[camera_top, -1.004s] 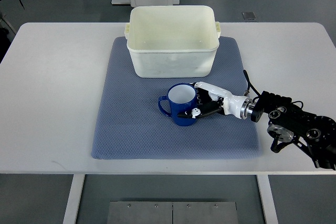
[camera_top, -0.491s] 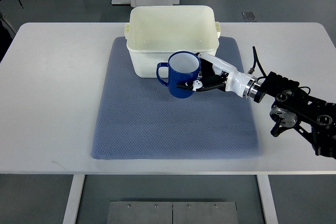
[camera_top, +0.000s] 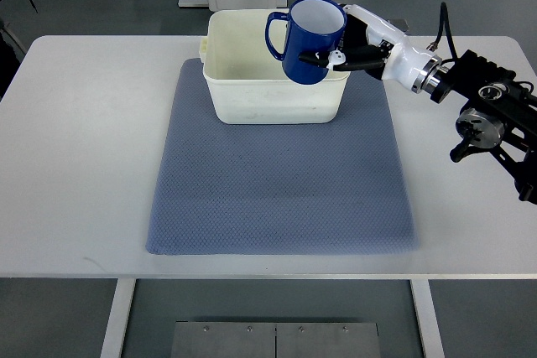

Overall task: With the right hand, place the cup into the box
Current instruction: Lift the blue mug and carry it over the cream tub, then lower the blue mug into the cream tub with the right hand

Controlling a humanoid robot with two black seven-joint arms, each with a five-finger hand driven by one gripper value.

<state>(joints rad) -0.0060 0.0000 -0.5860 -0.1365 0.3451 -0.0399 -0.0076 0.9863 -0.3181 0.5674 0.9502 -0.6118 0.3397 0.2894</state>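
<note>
The blue cup [camera_top: 312,38] is sitting in the grip of your right hand [camera_top: 357,39], held up over the right part of the cream box [camera_top: 252,100]; its white inside is facing up and slightly toward you, and its handle [camera_top: 275,33] is pointing away from the fingers, toward the picture's left; the fingers [camera_top: 330,59] are wrapping around the cup's side from the right, closed on it, with one black-tipped finger lying across the lower wall and the white upper part of the hand [camera_top: 375,23] pressing near the rim; you are seeing the cup overlapping the box's right wall and far rim, so whether it is touching the box cannot be told from this view; the box is standing below and left of the fingers on the far end of the grey-blue mat [camera_top: 277,194], which is lying on the white table [camera_top: 84,148]; your right arm [camera_top: 487,106] is reaching in from the right edge
</note>
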